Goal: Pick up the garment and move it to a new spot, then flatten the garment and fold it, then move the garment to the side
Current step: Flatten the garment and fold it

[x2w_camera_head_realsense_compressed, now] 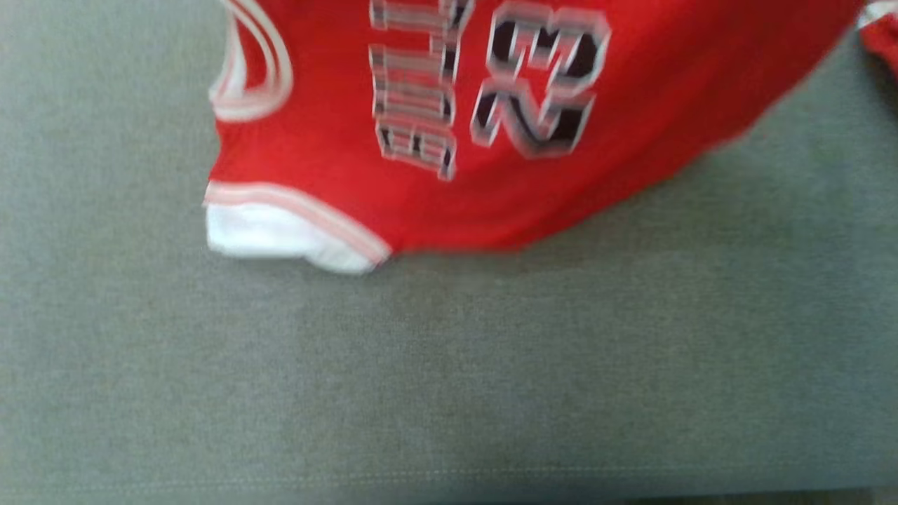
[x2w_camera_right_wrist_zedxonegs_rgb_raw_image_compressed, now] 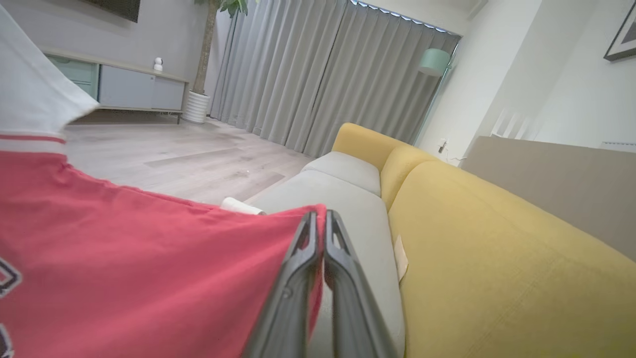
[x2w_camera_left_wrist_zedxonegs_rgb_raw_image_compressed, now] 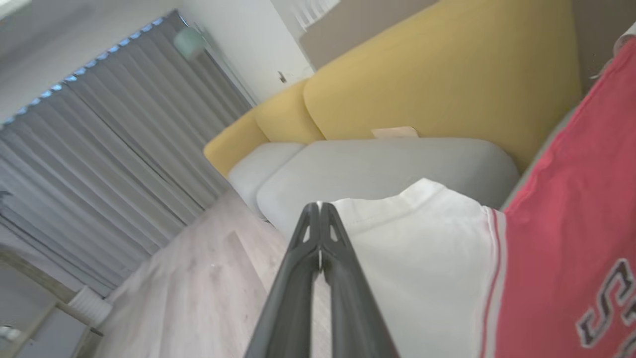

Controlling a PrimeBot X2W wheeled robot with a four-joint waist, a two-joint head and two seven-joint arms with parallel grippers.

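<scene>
The left gripper (x2w_camera_left_wrist_zedxonegs_rgb_raw_image_compressed: 319, 214) is pinching a white edge of the jersey (x2w_camera_head_realsense_compressed: 316, 154), its fingers pressed together on the fabric. The right gripper (x2w_camera_right_wrist_zedxonegs_rgb_raw_image_compressed: 320, 221) is clamping a red edge in the same way, fingers closed with the fabric between them. In the wrist views the jersey is stretching away from each grip, with a yellow sofa (x2w_camera_right_wrist_zedxonegs_rgb_raw_image_compressed: 497, 258) beyond it. In the blurred head view the jersey is showing over the far part of a grey surface (x2w_camera_head_realsense_compressed: 449, 365), its white part toward the left. Whether it is touching, I cannot tell.

Red, white-trimmed garment (x2w_camera_head_realsense_compressed: 323, 151); yellow sofa (x2w_camera_right_wrist_zedxonegs_rgb_raw_image_compressed: 497, 258)
</scene>
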